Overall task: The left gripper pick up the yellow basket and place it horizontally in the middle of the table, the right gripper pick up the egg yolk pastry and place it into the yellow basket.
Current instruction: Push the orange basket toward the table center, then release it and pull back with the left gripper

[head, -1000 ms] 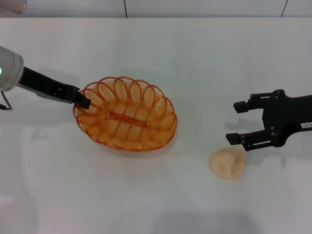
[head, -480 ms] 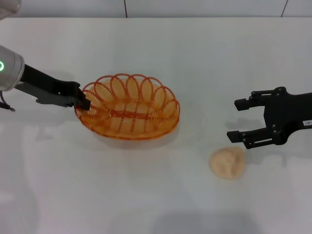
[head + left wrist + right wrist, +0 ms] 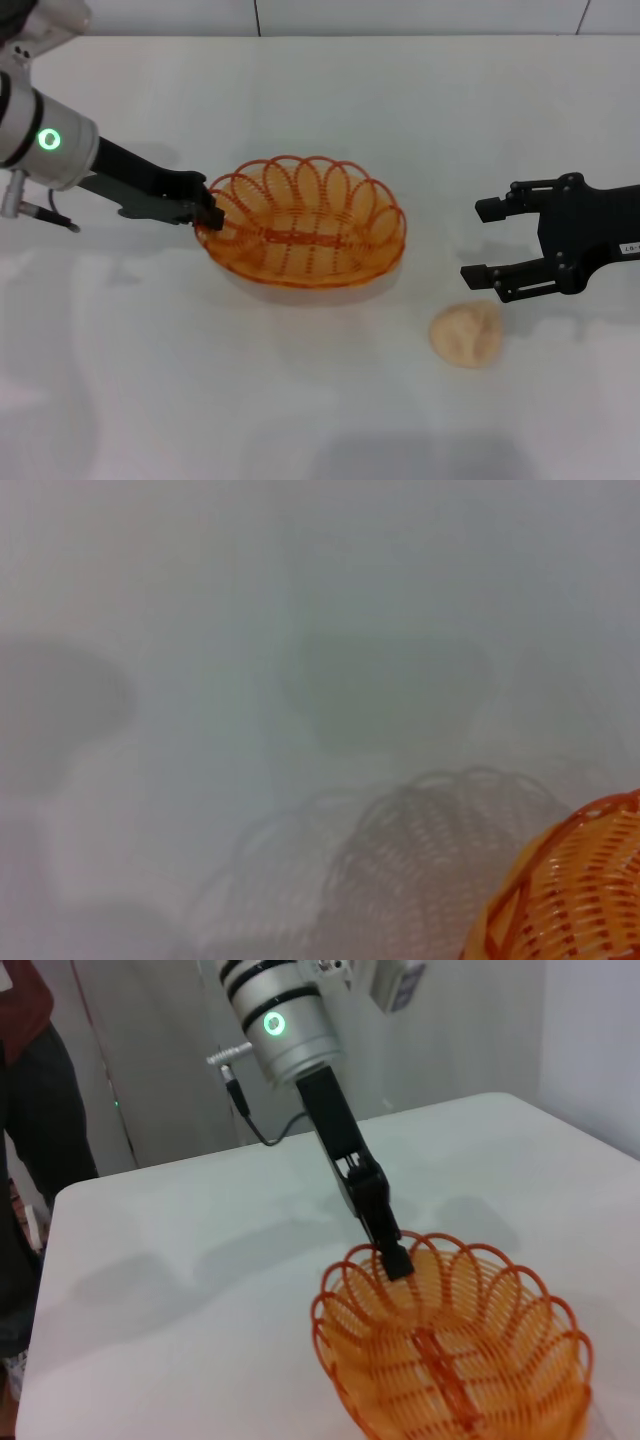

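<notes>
yellow basket (image 3: 302, 222) is oval, long axis running left-right across the bench (image 3: 300, 400) in the head view, lying roughly level, open side up. its left end is at the left hand (image 3: 210, 214), right end points toward the right hand (image 3: 488, 240) but stays well apart from it. nothing inside the basket, just the wire floor with a centre rib showing through.

left hand: fingers clamped together on the scalloped rim at the basket's near-left end. right wrist view confirms it, the black fingertip (image 3: 398, 1263) sits on a rim loop of the basket (image 3: 455, 1350), arm with the green ring light reaching in from behind. left wrist view shows only one edge of the basket (image 3: 570, 890) and its shadow on the bench. cannot tell from the frames whether the basket bottom is touching the bench or held just off it.

right hand: fingers spread apart, holding nothing, hovering above the bench on the right side. egg yolk pastry (image 3: 466, 334) lies on the bench just below and slightly left of that hand in the head view, near the lower finger, not touching it. pastry is outside the basket, off its right end, with bare bench between them.
</notes>
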You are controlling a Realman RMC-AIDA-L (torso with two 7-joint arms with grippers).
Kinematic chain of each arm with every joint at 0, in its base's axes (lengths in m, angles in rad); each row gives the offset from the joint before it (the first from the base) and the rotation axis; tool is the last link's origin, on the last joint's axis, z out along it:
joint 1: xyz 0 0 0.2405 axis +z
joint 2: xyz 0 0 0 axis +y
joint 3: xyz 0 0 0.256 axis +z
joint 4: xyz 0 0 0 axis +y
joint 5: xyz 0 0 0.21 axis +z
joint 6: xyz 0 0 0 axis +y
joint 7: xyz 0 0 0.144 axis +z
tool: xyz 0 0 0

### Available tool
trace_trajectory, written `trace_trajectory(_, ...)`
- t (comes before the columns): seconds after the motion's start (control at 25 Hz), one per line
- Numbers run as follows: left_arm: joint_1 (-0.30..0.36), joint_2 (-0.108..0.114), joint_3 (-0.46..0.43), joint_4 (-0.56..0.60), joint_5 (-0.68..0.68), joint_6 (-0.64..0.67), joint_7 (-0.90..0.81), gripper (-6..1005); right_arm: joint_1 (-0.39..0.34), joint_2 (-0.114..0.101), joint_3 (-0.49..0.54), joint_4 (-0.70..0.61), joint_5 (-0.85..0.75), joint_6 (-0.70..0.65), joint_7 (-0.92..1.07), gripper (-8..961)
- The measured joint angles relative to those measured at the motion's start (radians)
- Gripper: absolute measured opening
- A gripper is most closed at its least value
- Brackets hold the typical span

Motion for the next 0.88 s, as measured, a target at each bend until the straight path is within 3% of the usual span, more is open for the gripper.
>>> trace_trajectory(0.44,-0.009,-0.029,0.002,-0.051,-0.007,-0.060,0.005,83,-0.001,0.000,0.000,-0.014,0.002,-0.025,0.001,801)
trace_trajectory(0.88,-0.018,-0.031,0.043,-0.094,-0.041,-0.109,0.025,83,-0.005,0.000,-0.002,-0.014,0.002,-0.042,0.004,800)
